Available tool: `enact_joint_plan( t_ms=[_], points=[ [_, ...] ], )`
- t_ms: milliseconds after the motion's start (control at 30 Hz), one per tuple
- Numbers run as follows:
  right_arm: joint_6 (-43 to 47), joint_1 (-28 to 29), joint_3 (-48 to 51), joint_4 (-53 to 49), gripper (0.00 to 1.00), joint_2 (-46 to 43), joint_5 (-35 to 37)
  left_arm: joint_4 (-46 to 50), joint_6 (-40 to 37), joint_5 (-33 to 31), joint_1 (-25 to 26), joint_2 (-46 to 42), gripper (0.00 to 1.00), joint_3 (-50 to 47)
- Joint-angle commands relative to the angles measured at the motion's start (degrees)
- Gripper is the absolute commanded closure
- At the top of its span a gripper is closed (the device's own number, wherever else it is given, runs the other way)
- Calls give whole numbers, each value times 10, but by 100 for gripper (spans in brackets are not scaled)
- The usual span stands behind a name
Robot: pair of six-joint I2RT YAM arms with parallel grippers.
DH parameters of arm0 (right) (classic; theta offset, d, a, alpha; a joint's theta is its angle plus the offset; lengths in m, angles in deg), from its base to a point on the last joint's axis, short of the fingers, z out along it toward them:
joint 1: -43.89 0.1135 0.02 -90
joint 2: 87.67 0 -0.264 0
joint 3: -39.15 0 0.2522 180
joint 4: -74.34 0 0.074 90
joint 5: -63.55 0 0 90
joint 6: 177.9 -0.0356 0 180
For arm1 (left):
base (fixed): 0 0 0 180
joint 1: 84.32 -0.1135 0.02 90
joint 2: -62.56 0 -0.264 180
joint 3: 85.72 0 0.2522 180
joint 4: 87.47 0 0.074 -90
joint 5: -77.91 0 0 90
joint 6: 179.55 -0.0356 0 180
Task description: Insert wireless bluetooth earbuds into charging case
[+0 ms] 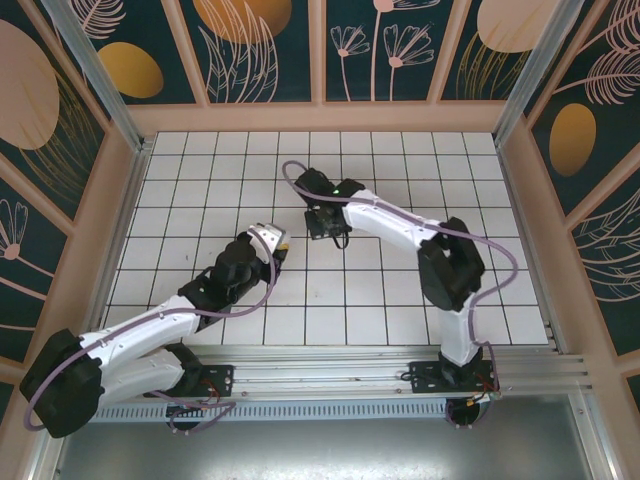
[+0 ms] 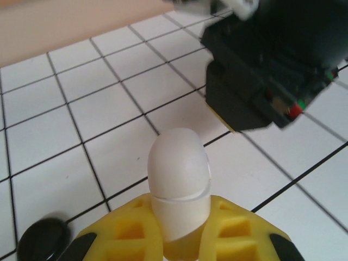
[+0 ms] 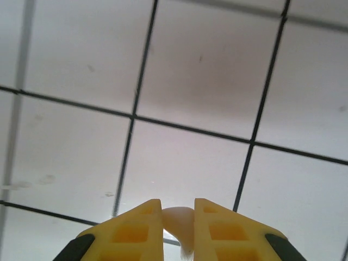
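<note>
White earbud [image 3: 179, 220] pinched by the right gripper [image 3: 178, 204] over the middle of the worktop [image 1: 400, 305], near the white case [image 2: 178, 182] clamped in the left gripper [image 2: 179, 217]: once the lid [image 2: 178, 155] is open, align stem over socket and lower slowly.

Cropped black blob [image 2: 42, 240] (perhaps a case)

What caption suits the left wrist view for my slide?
Left gripper clamps a closed white charging case over the tiled table.
</note>
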State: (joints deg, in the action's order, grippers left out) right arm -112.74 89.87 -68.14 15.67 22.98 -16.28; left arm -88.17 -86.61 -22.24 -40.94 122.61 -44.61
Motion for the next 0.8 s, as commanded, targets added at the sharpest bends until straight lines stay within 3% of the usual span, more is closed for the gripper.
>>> enact_joint_plan(
  t_ms=[0,367,767],
  points=[
    [-24,9,14,27,86,-80,55,-66,8,49,-4,-13,100,-2],
    [-6,67,92,171,87,-265,78,-153,18,114,-4,1,100,5],
    [1,133,115,218,87,-301,70,-234,26,179,-5,18,100,16]
  ],
)
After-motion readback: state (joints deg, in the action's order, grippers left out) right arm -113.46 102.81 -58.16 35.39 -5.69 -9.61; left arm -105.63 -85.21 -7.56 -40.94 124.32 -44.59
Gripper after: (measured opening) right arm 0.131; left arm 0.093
